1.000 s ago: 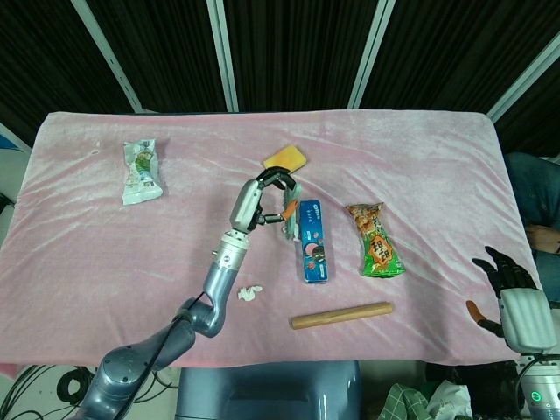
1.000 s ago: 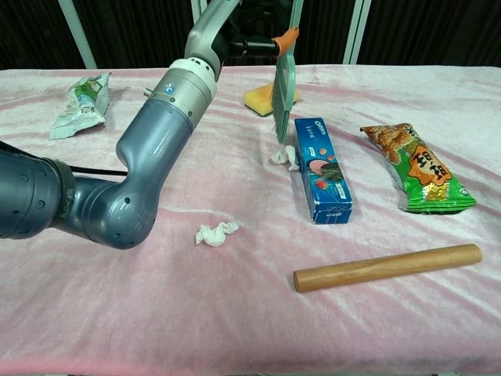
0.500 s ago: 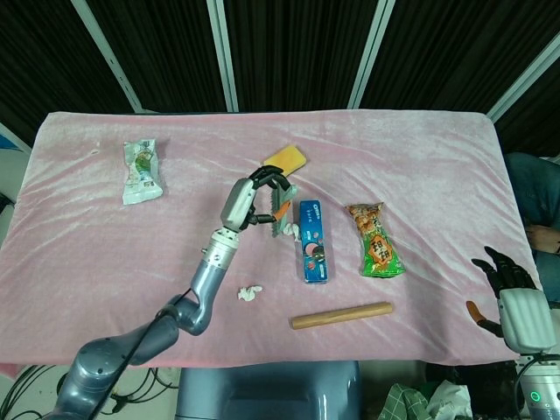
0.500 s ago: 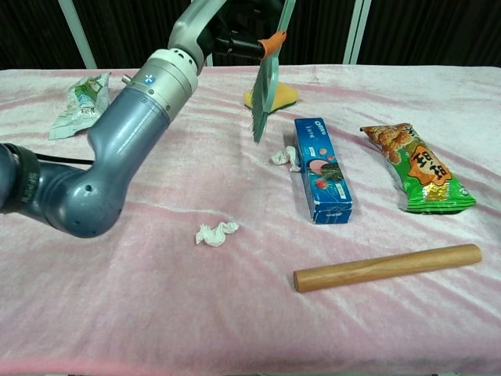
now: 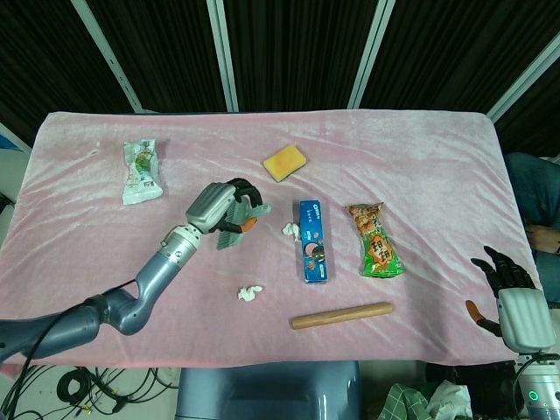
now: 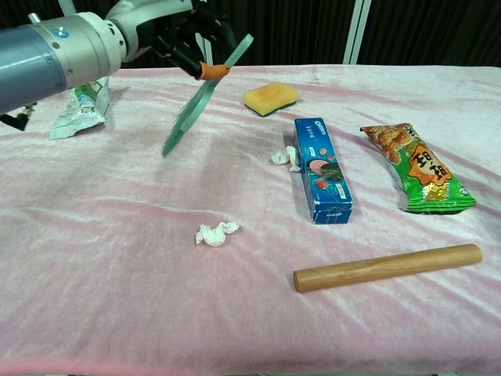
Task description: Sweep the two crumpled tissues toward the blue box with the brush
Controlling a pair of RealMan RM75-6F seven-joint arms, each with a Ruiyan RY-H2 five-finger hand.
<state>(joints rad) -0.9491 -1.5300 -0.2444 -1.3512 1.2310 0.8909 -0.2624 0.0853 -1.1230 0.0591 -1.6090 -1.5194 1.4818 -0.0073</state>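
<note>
One crumpled white tissue [image 6: 285, 157] touches the blue rectangular box [image 6: 322, 168]; the other tissue [image 6: 215, 233] lies apart, unswept. Left hand [image 6: 184, 35] grips the green brush [image 6: 197, 100], raised.

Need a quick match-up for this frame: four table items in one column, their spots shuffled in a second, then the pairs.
1. brush
2. yellow sponge
3. wooden roller
4. tissue

A. touching the blue box
B. nearest the table's front edge
C. held tilted above the cloth by the left hand
D. behind the blue box's far end

Pairs: 1-C, 2-D, 3-B, 4-A
</note>
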